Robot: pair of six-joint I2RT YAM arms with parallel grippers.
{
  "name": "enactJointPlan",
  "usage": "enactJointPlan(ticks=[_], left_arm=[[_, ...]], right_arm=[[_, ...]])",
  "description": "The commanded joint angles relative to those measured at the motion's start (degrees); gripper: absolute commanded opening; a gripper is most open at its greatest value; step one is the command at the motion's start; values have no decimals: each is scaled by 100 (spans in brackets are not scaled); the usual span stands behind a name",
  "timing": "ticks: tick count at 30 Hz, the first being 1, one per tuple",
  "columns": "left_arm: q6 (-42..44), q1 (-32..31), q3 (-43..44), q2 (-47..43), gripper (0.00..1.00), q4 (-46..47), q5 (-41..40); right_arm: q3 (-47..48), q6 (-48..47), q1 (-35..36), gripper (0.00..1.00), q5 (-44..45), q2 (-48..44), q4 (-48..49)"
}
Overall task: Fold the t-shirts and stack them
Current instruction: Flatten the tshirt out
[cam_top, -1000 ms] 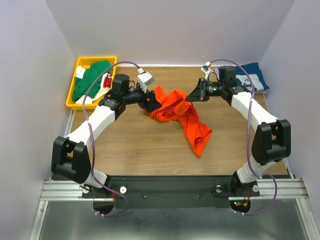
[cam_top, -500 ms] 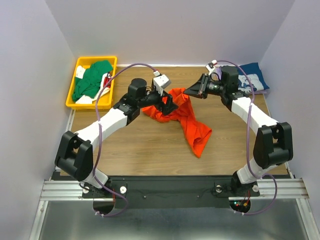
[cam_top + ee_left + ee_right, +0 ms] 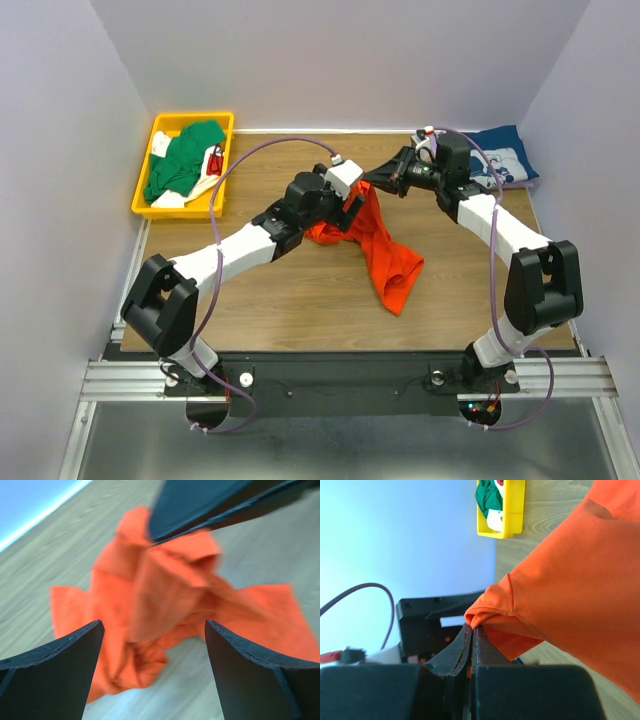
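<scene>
right of the yellow bin [image 3: 146, 207], over the counter [image 3: 280, 295], the right claw [image 3: 472, 629] is clamping a hem of the orange t-shirt [image 3: 388, 262], whose lower part is lying on the wood; the left claw [image 3: 154, 630] is hovering alongside, jaws apart.

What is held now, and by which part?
The right gripper pinches a hemmed edge of the orange t-shirt; the left gripper is open, empty.

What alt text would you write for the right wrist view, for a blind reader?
The right hand, shut, pinches a folded edge of the orange t-shirt. A yellow bin holding green cloth sits on the wooden table beyond.
</scene>
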Motion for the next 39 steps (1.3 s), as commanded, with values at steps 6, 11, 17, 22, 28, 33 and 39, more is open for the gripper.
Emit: enactJointPlan(ticks=[6,11,17,22,28,33,39], left_arm=[[521,86,491,320,76,543,-687],[266,166,632,426,81,499,244],[204,183,553,426,85,490,913],[169,218,597,496,85,542,782],[11,534,825,487,34,481,676],[-77,860,922,408,0,332,1088],[-437,1299,694,180,0,209,1686]], right_arm=[[147,602,92,0,-166,-125,433],[138,637,92,1,-140,-99,477],[235,629,92,1,-140,-11,512],[261,690,92,1,-157,-11,539],[191,682,109,1,-228,-3,557],[191,620,144,9,-236,146,592],[656,-99,118,53,-376,524,434]])
